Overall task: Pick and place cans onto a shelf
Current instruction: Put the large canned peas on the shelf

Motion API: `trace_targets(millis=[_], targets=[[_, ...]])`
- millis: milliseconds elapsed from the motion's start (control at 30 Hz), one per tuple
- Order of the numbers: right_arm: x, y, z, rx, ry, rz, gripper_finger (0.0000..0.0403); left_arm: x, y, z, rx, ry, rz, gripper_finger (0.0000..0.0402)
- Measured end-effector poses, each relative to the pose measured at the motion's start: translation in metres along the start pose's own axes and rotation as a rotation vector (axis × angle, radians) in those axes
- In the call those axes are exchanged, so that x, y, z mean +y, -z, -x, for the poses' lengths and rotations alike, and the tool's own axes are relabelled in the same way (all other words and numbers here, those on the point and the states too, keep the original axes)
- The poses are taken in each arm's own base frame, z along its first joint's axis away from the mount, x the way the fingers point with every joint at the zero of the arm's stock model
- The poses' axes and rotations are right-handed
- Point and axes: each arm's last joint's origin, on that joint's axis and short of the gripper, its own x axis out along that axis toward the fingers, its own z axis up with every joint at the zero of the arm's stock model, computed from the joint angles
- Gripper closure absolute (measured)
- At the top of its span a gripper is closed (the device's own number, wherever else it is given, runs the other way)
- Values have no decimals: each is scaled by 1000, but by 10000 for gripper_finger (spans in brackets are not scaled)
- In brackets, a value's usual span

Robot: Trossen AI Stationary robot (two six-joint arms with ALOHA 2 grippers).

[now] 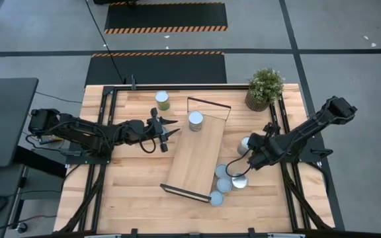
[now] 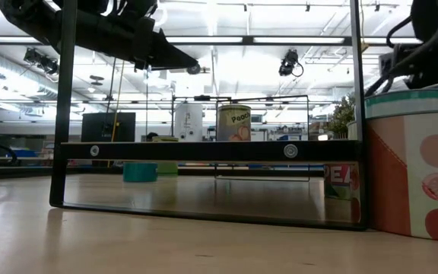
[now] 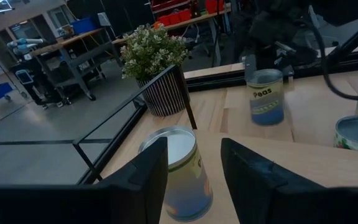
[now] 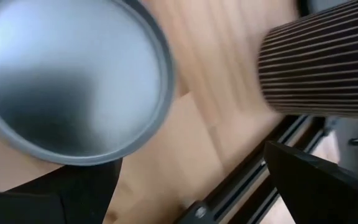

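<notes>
light-wood shelf (image 1: 196,158), black wire frames, silvery can tops (image 1: 195,118)

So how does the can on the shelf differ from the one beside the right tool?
The can on the shelf stands on the shelf board near its far end; the can by the right tool stands on the bare tabletop. The left tool sits open just beside the shelf can, while the right tool hovers open over the other. Both stand upright with round silvery tops.
</notes>
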Motion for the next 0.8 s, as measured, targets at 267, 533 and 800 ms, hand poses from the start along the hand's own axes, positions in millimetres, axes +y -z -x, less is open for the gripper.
trace_targets(millis=[267, 533, 800], targets=[[2, -4, 6, 110, -114, 5, 4, 0, 1, 0, 8, 2, -4, 246], [-2, -29, 16, 149, -282, 40, 4, 0, 0, 0, 2, 0, 0, 246], [-15, -54, -6, 154, -370, 60, 4, 0, 0, 0, 2, 3, -1, 246]])
